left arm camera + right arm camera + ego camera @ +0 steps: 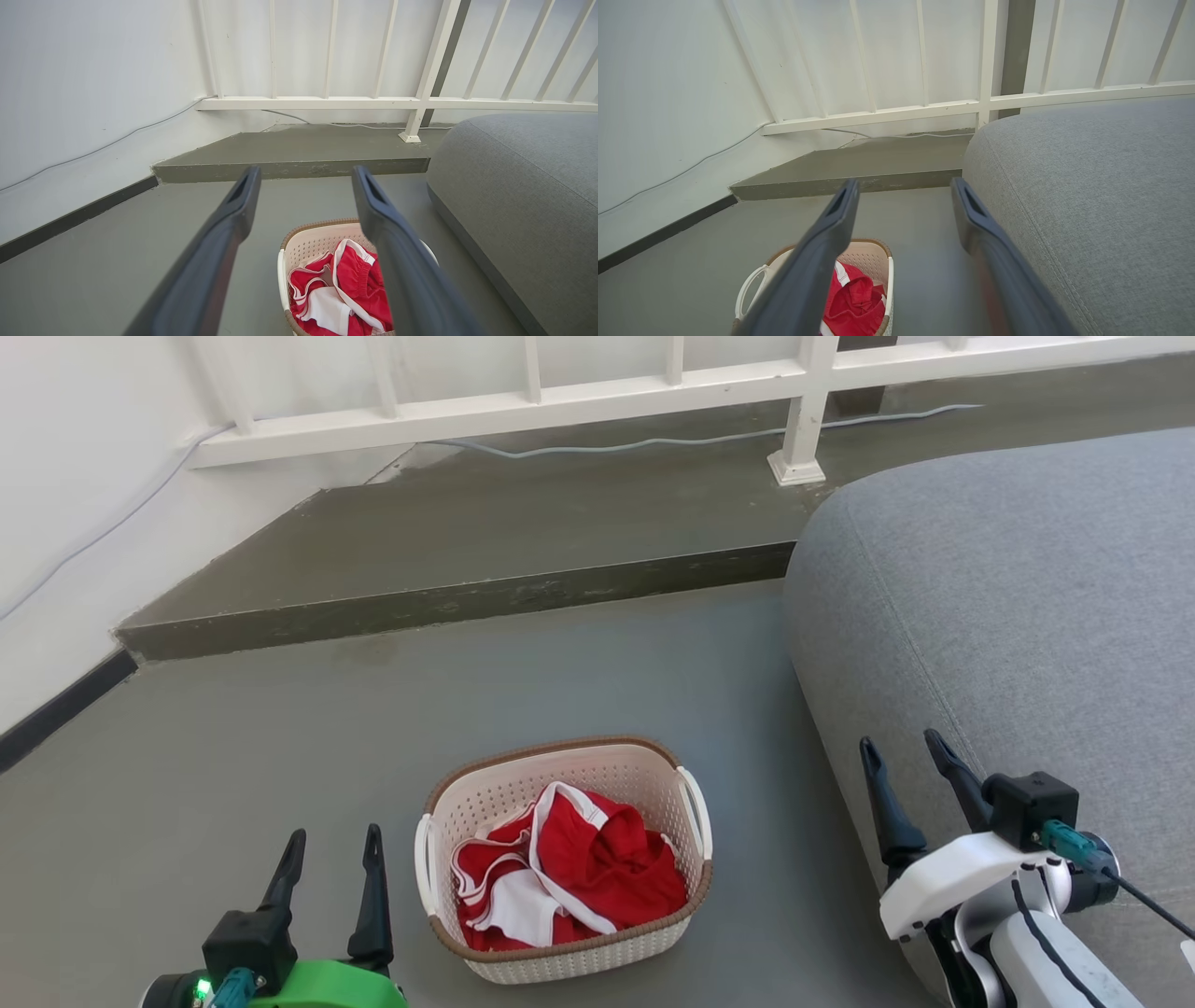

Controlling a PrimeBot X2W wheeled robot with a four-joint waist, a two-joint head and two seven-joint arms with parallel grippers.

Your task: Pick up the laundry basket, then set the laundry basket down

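1. Basket (504,795) on the floor (280,728) between left gripper (335,834) and right gripper (901,740), both spread, empty.
2. Grasping one handle (697,810) only could tip it, spilling the clothes (597,859).
3. Right gripper might snag the sofa (1008,616).

Laundry basket (569,959) upright on the grey floor (280,756).
Cream-white, perforated, rounded-rectangular, with a brown woven-look rim band and a white handle at each short side; it seems to sit flat and holds crumpled red-and-white clothing (597,868).
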